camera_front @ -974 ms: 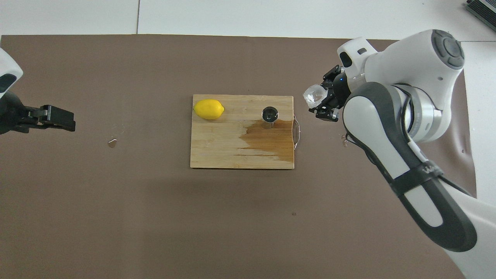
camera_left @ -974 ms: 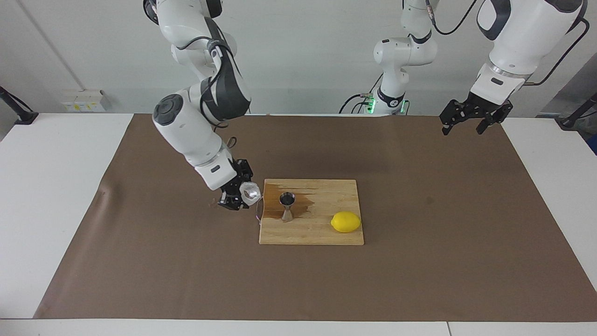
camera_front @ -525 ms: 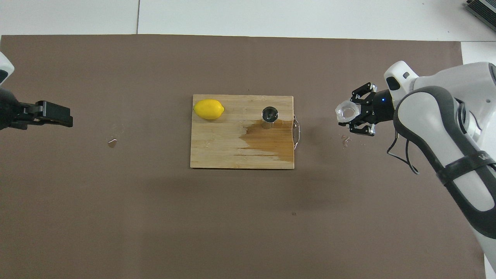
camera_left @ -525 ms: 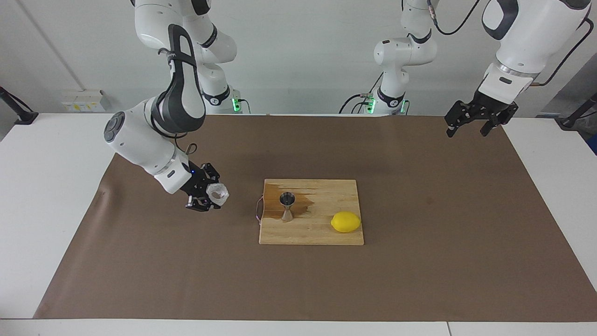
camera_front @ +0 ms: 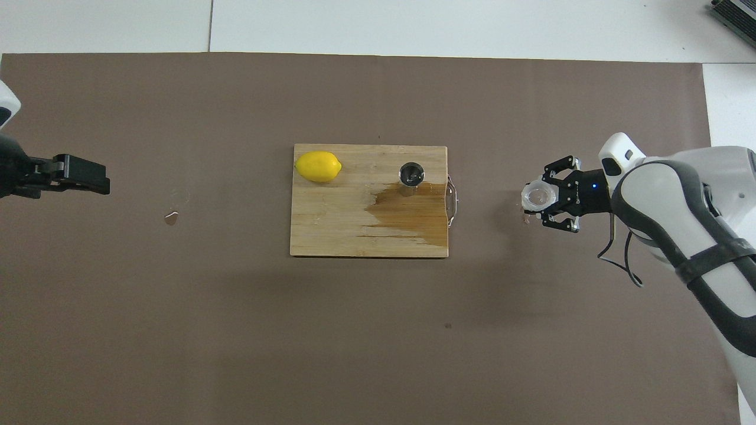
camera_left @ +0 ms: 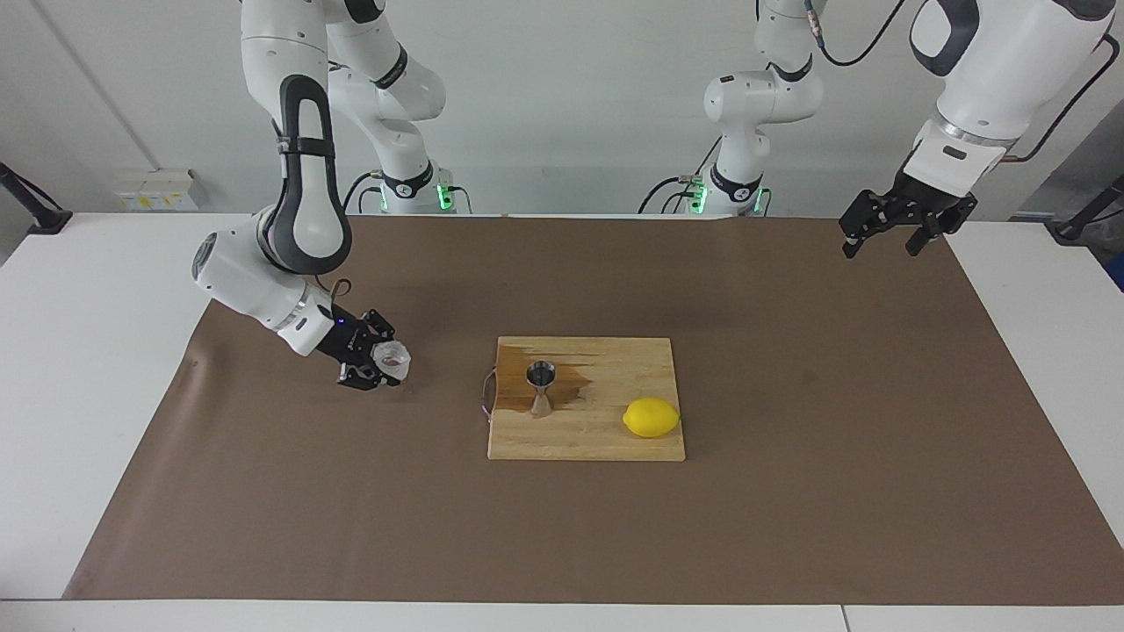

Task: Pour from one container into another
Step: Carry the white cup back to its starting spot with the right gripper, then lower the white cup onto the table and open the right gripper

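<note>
The small clear cup (camera_left: 392,359) (camera_front: 537,196) is mouth up, low over the brown mat, off the cutting board toward the right arm's end of the table. My right gripper (camera_left: 383,366) (camera_front: 547,201) is shut on it from the side. I cannot tell whether the cup touches the mat. The steel jigger (camera_left: 540,386) (camera_front: 411,176) stands upright on the wooden cutting board (camera_left: 606,441) (camera_front: 331,233), at the edge of a dark wet stain. My left gripper (camera_left: 887,245) (camera_front: 97,179) waits open and empty, raised over the mat at the left arm's end.
A yellow lemon (camera_left: 651,417) (camera_front: 318,166) lies on the board beside the jigger, toward the left arm's end. The board has a metal handle (camera_front: 452,200) on its edge nearest the cup. Small wet spots (camera_front: 170,218) mark the mat.
My right gripper carried the cup away from the board's edge toward the right arm's end and lower, turning it from tipped to mouth up. The left gripper barely shifted.
</note>
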